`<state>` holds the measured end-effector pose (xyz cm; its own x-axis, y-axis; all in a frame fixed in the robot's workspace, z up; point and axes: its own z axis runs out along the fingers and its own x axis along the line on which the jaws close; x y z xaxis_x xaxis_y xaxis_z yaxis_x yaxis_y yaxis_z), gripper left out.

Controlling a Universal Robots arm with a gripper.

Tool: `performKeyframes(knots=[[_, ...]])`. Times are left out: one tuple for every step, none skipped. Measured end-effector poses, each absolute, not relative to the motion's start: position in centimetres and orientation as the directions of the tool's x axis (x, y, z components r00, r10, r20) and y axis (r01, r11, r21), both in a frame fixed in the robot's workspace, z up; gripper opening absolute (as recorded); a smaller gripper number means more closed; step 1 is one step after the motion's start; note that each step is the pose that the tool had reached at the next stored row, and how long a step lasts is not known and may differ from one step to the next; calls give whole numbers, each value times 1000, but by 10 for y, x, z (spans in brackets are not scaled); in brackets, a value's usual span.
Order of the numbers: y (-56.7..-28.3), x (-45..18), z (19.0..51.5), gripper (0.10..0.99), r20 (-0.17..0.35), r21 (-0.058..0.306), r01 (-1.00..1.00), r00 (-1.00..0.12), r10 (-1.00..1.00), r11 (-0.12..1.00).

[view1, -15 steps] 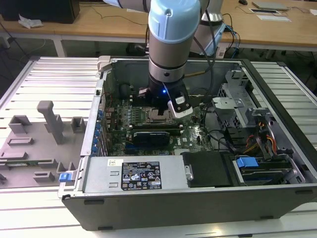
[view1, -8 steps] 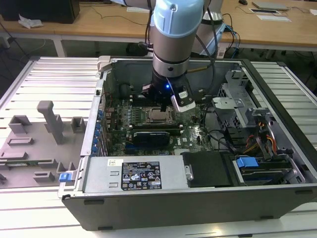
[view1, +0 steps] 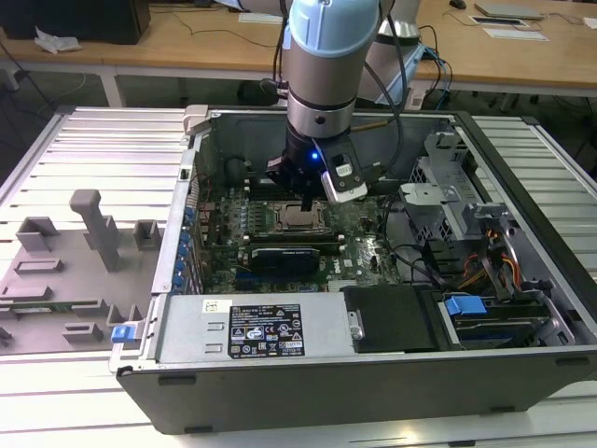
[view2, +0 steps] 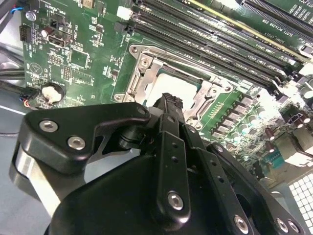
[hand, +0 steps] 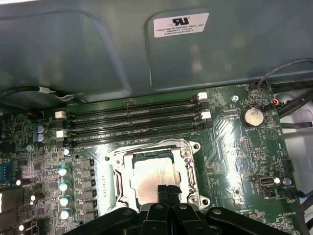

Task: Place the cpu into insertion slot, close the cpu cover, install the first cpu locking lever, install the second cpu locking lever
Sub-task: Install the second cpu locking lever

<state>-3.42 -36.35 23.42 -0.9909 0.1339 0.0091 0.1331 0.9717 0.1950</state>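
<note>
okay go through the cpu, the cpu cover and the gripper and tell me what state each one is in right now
cpu: seated in the socket, flat, metal top showing.
cpu cover: closed down flat around the cpu.
gripper: fingers shut together, holding nothing, tips just above the cpu's near edge.

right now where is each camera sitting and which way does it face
Exterior view: off the arm, above the open computer case, looking down at the motherboard; the arm and pincer hang over the cpu.
First wrist view: on the wrist, facing the cpu in its socket with the cpu cover around it; the shut pincer tips show.
Second wrist view: on the wrist, looking past the pincer body to the socket.
Shared: both wrist views show the cpu and memory slots.
</note>
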Motion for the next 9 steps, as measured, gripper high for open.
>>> performKeyframes(knots=[[-363,-34,234,106,9,193,133,-991,134,972],[-363,-34,234,106,9,191,133,-991,134,973],[-363,-34,234,106,9,191,133,-991,134,973],[-363,-34,234,106,9,190,133,-991,134,973],[-363,-34,234,106,8,190,133,-991,134,973],[-363,-34,234,106,8,189,133,-991,134,973],[-363,-34,234,106,8,189,133,-991,134,973],[-363,-34,234,106,8,189,133,-991,134,973],[-363,-34,234,106,8,188,133,-991,134,973]])
